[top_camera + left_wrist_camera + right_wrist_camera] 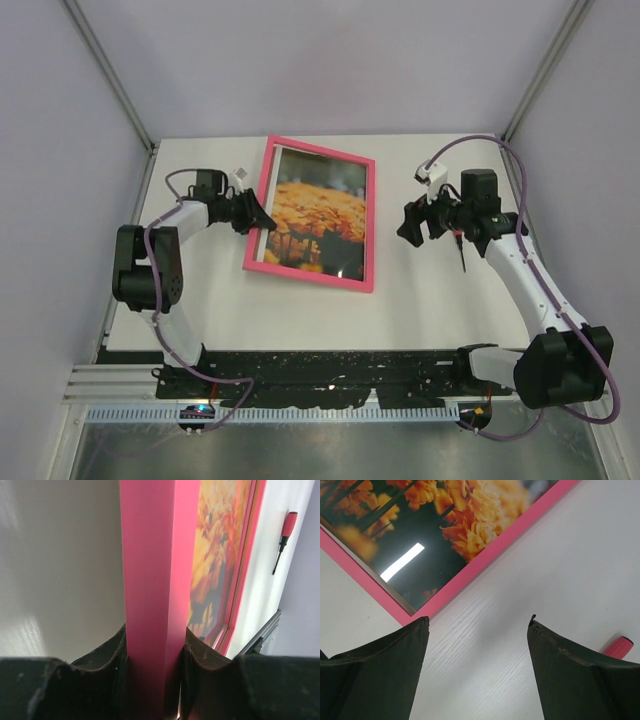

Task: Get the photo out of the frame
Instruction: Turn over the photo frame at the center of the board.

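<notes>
The bright-pink frame [357,222] lies face up in the middle of the table, its left side raised. The photo [318,212] of orange-yellow flowers sits inside it, behind glass. My left gripper [262,219] is shut on the frame's left rail [150,580], one finger on each side of it. The photo shows beside the rail in the left wrist view [215,565]. My right gripper [412,226] hangs open and empty just right of the frame. Its wrist view shows a frame corner [415,611] and the photo [435,525] ahead of the fingers [390,665].
A red-handled screwdriver [461,252] lies on the table under the right arm; it shows in the left wrist view [284,540] and the right wrist view [616,648]. A small white piece is mounted on the left gripper. Walls enclose the table.
</notes>
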